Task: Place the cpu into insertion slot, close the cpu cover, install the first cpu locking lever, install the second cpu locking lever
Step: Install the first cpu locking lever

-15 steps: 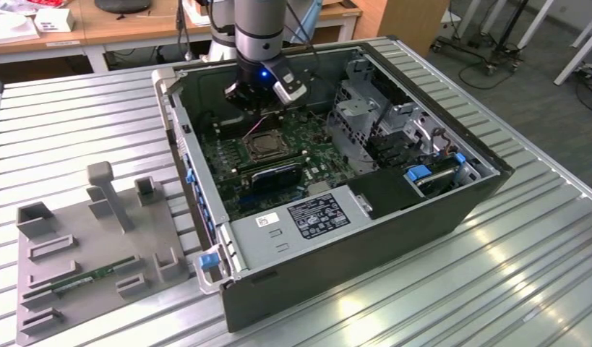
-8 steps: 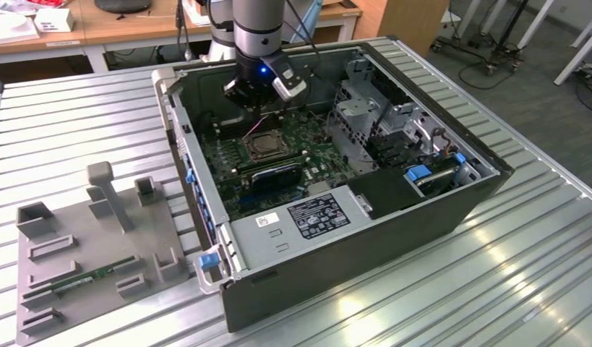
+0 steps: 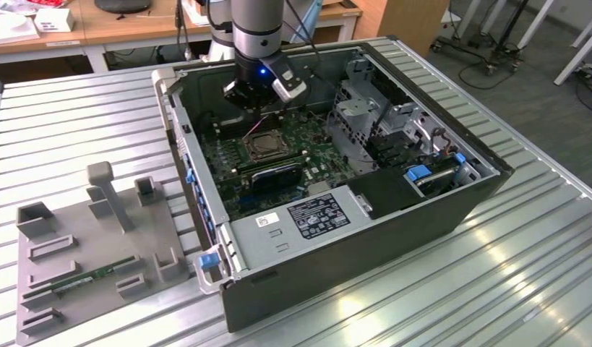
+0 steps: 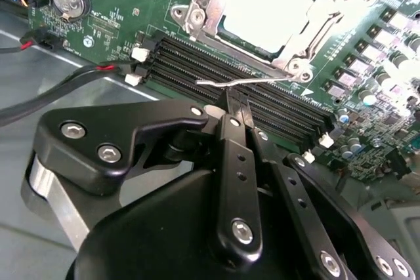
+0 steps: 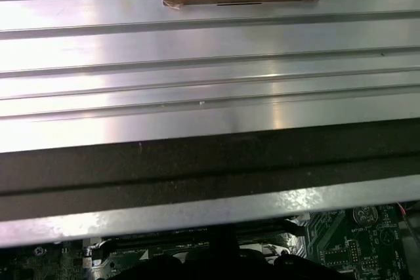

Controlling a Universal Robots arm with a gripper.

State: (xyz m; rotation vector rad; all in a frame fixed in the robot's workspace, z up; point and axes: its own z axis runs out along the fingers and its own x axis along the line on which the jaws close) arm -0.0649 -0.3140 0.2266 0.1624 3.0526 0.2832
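Observation:
In the second wrist view the cpu [image 4: 266, 1] lies flat in its socket on the green motherboard, its pale face showing through the cut-out of the silvery cpu cover [image 4: 197, 6], which lies down over it. A thin wire locking lever [image 4: 262, 81] runs along the socket's edge beside the black memory slots. My gripper [image 4: 236, 100] is shut, its two black fingertips pressed together just under that lever, touching or nearly touching it. In the exterior view the gripper [image 3: 261, 105] hangs inside the open computer case, just behind the socket [image 3: 264, 144].
The case walls [image 3: 194, 181], a drive cage [image 3: 363, 116] and a silvery power supply [image 3: 315, 213] surround the board. Red and black cables [image 4: 79, 73] lie near the fingers. A grey fixture block [image 3: 84, 253] with a green memory stick sits on the slatted table at the exterior view's left.

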